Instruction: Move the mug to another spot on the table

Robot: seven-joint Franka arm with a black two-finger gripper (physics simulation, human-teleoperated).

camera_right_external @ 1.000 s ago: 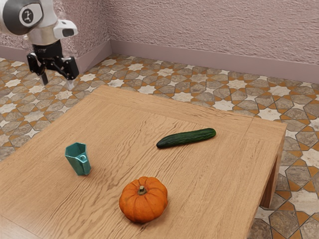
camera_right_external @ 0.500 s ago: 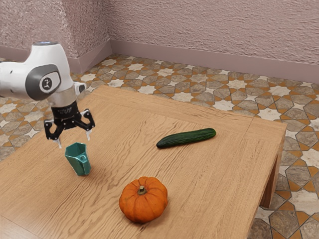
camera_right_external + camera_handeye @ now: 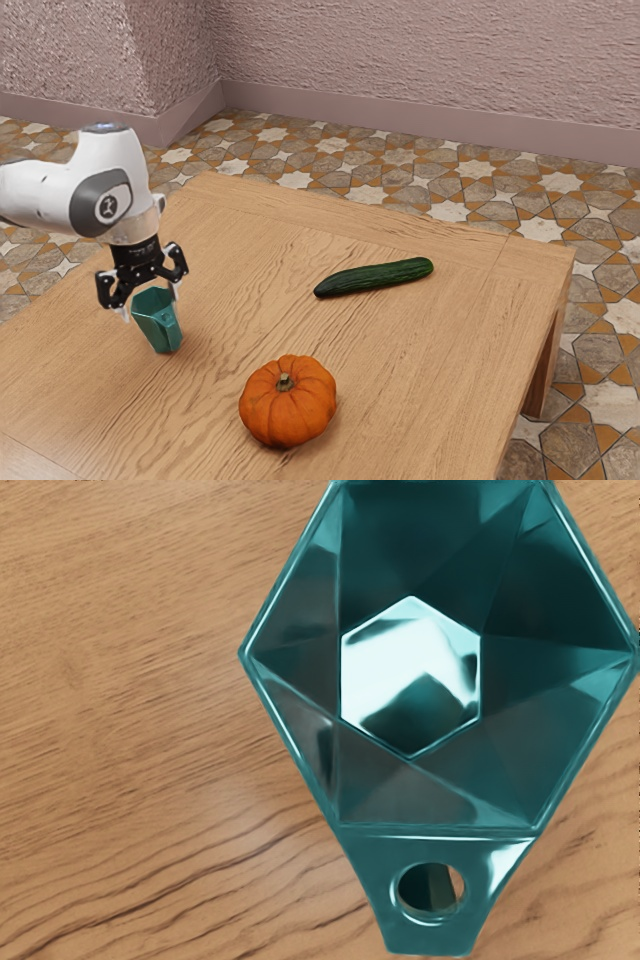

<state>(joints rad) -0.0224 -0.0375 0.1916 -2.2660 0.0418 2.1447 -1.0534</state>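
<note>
— Did you catch that? A second ago the hand point(image 3: 149, 299) was hanging high over the far corner of the counter point(image 3: 420, 350). Now it has dropped right over the mug point(image 3: 158, 324).

— Has it got hold of it?

— Not as far as I can see. The fingers are spread wide, one on each side of the rim. From here I can't be sure whether either one is brushing the wall. The mug itself hasn't budged. It's upright on the counter, near the exterior view's left, well apart from the cucumber point(image 3: 374, 277) and the pumpkin point(image 3: 288, 400).

— So the move proper hasn't begun.

— I'd say the hand still has to come down further around the mug before closing. Nothing has been lifted yet.

— Awkward shape to pinch?

— Could be. It's glossy teal and faceted all over, with a six-sided mouth narrowing to a small hexagonal bottom. The walls are flat but sloping, and they look slick. There's a handle point(image 3: 430, 892), a flat tab with a round hole through it.

— And the rest?

— Warm wood grain underneath, matt. The pumpkin is ribbed and orange with a stubby stem. The cucumber is long, dark and smooth.
</note>
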